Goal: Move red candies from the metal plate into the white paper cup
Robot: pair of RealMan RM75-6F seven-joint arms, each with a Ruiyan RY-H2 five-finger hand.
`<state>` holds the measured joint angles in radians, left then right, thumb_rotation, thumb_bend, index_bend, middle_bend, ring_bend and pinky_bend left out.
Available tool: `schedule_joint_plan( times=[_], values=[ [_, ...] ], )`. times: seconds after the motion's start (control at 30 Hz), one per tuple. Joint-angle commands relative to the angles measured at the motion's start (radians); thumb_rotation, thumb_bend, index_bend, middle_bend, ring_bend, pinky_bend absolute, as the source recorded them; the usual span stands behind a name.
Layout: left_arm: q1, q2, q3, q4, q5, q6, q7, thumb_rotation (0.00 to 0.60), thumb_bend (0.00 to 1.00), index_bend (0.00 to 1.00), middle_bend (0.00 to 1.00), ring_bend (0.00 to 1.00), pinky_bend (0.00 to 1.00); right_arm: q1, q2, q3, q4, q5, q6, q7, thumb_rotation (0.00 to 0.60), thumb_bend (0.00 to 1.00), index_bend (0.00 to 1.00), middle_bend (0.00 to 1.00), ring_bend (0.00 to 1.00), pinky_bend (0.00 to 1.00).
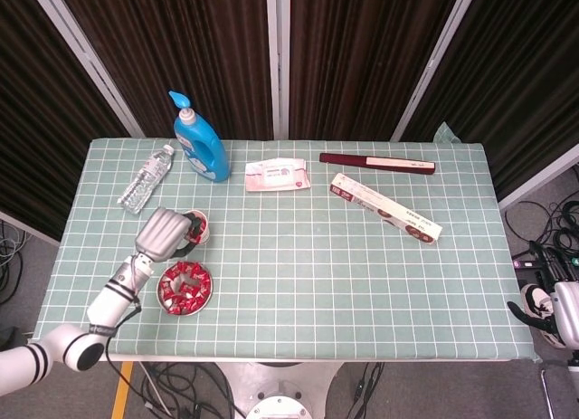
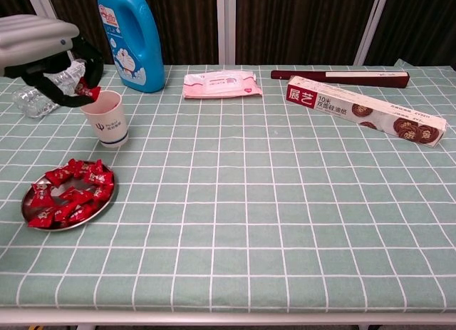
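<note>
So our left hand (image 2: 39,48) is up over the white paper cup (image 2: 106,117), and our fingers (image 2: 80,73) are pinching one red candy (image 2: 88,92) right above the cup's rim, at its near-left edge. The cup sits directly under the fingers. The metal plate (image 2: 104,202) with the rest of the red candies (image 2: 70,197) is on the bench (image 2: 285,202) below the fingers and toward us, apart from the cup. Just behind the fingers lies a clear water bottle (image 1: 145,177), and the blue detergent bottle (image 2: 130,36) stands off to their right. Our right hand (image 1: 563,316) is held up just past the bench's right edge, pointing sideways, and its fingers are spread wide.
</note>
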<state>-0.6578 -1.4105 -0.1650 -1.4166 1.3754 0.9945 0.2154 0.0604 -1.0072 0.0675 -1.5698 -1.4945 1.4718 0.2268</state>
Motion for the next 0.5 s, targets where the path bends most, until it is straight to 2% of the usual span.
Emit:
schedule_joint_plan(
  times=[0.03,0.3,0.5],
  values=[
    [-0.042,-0.034,-0.031,0.055,-0.048,-0.044,0.019,0.600,0.47,0.64,0.67,0.97,1.00,-0.001,0.000,0.001,0.001,0.003,-0.001,0.000,0.600,0.10,0.00,0.14,0.10,0.44],
    [-0.092,-0.096,-0.041,0.161,-0.128,-0.114,0.055,0.600,0.44,0.58,0.61,0.97,1.00,-0.001,-0.001,0.002,0.004,0.011,-0.006,0.001,0.600,0.10,0.00,0.14,0.10,0.44],
    [-0.093,-0.102,-0.025,0.175,-0.161,-0.122,0.086,0.600,0.42,0.49,0.51,0.96,1.00,-0.002,0.000,0.002,0.004,0.016,-0.009,-0.001,0.600,0.10,0.00,0.14,0.10,0.44]
  ],
)
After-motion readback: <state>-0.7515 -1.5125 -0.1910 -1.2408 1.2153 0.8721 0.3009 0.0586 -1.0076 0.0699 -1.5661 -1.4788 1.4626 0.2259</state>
